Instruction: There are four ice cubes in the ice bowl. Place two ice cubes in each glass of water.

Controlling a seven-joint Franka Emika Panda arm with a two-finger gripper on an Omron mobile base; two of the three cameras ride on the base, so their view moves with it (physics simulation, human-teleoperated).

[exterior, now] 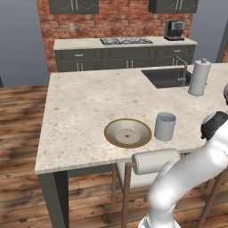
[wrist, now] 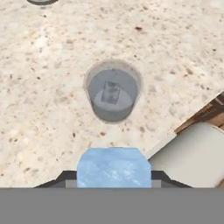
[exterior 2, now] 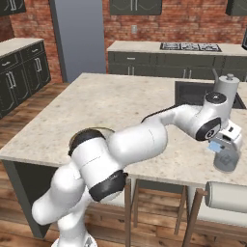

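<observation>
On the speckled tabletop, the pincer grips an ice cube just above a glass already holding one cube. Next: centre over the glass, release.

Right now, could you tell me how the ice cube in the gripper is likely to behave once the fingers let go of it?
The ice cube sits clamped in the gripper above the glass of water, so it would likely drop straight in. It looks smooth and glossy, so probably slippery. Being small, it seems light and may splash little; one cube already lies in that glass.
</observation>
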